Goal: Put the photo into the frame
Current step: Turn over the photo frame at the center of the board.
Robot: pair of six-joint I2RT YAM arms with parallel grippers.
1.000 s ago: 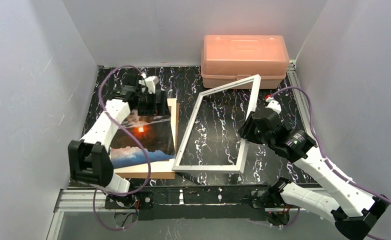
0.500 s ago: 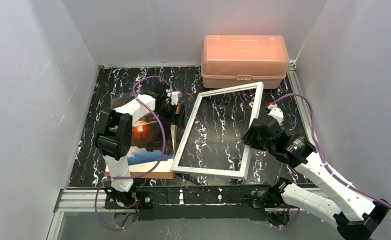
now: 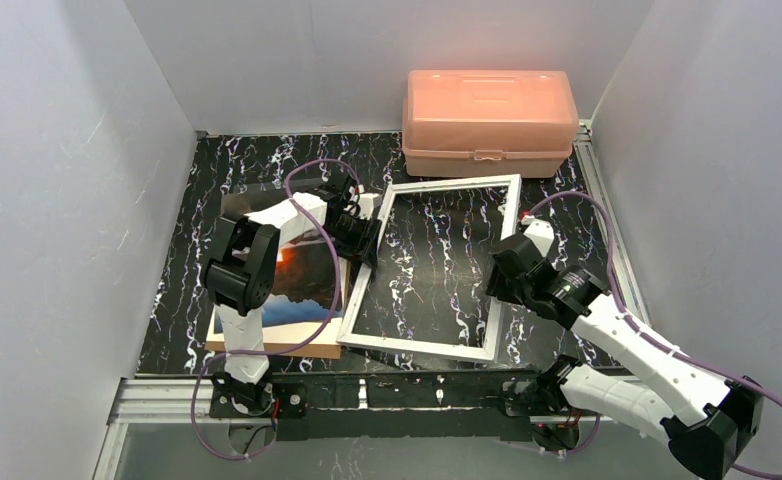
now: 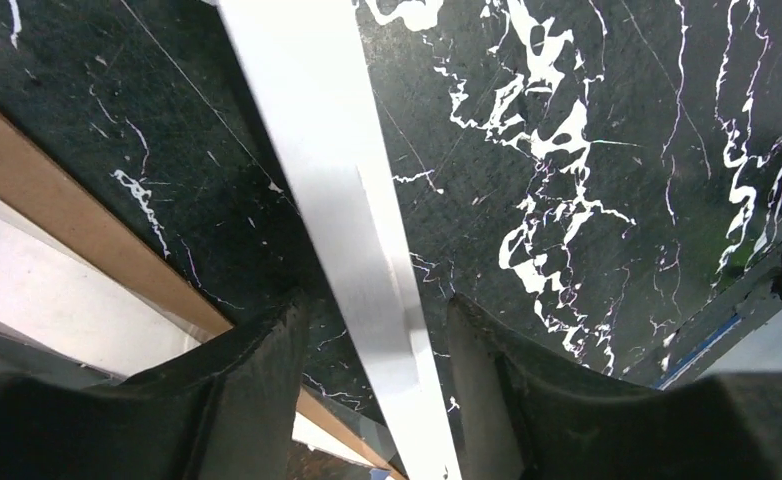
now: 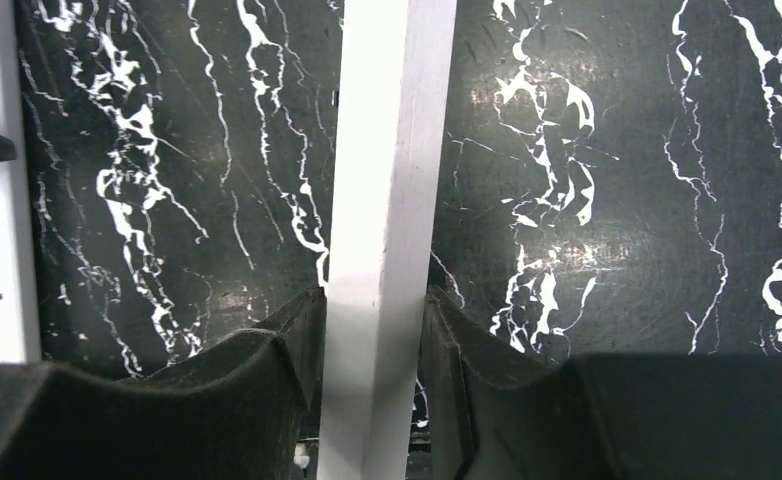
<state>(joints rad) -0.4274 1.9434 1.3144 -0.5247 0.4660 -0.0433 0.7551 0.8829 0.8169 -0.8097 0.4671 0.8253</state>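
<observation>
Off to the outer side of our left gripper, the glossy rectangular photo of dark clouds with an orange glow lies face up on a plain brown backing board, outside the large thin-edged white rectangular frame. Our left gripper straddles the frame's near-side rail with its jaws apart. The wrist view shows dark marbled table on both sides between rail and fingers, so nothing is gripped there yet. Across the opening, our right gripper is clamped on the opposite rail, both pads pressed against the white edge. We cannot tell whether the frame lies flat or is slightly raised on that side. We judge the step to be getting a two-handed hold on the frame before bringing it and the photo together. To do it well, we should centre the rail between the left pads and close squarely. The right clamp should be kept firm. Both arms should move together, so the thin frame neither twists nor drags across the photo's edge.
</observation>
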